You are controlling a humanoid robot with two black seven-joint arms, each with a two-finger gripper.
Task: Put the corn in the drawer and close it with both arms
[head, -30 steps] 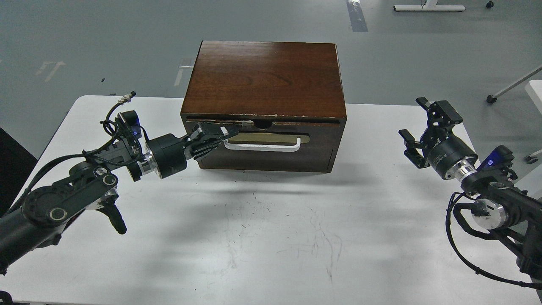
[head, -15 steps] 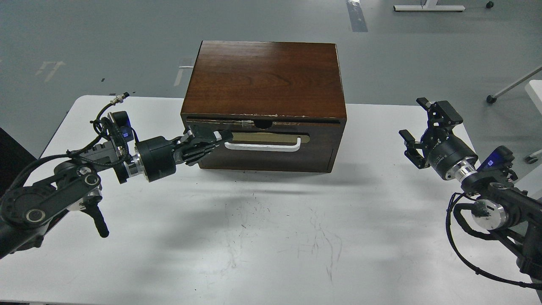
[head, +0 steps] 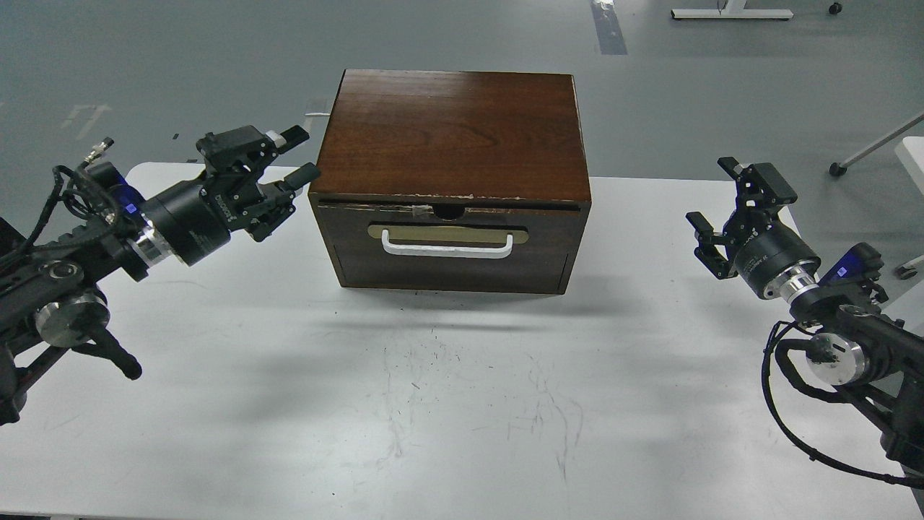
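The dark brown wooden cabinet (head: 451, 130) stands at the back middle of the white table. Its drawer (head: 451, 249) is shut, with the white bar handle (head: 447, 249) on its beige plate facing me. The corn is not in view. My left gripper (head: 278, 170) is open and empty, to the left of the cabinet's front left corner and clear of it. My right gripper (head: 736, 209) is open and empty, well to the right of the cabinet above the table's right side.
The white table (head: 462, 404) shows scuff marks in front of the cabinet. Grey floor lies beyond the table's far edge, with a white stand base (head: 730, 12) at the top right and a wheeled leg (head: 866, 152) at the right.
My left gripper has drawn back from the drawer front, moving left and up, and has opened. The right gripper has shifted slightly right and up. The drawer stays shut.
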